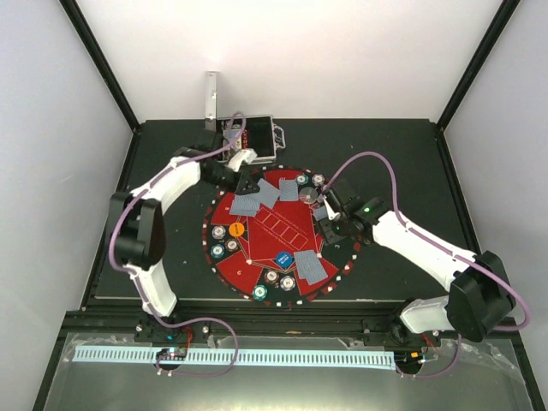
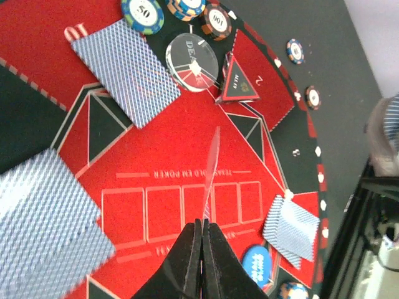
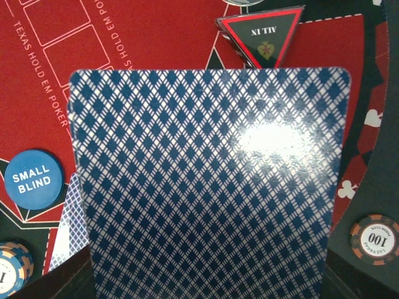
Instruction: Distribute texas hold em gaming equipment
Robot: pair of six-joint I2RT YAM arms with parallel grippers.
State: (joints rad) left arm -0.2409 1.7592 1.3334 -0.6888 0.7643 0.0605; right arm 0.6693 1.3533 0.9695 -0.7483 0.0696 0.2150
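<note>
While left gripper (image 2: 204, 225), reaching over the mat (image 2: 163, 144), pinches a card (image 2: 212, 167) seen edge-on, right gripper (image 1: 329, 216) clasps a card stack (image 3: 209, 180) that hides its own fingertips.

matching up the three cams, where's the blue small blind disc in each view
top external: small blind disc on the near side of the mat, just left of a card pile.
left wrist: bottom right, below a card.
right wrist: left edge, mid-height.
shared landmark: the row of outlined card boxes on the red mat.
</note>
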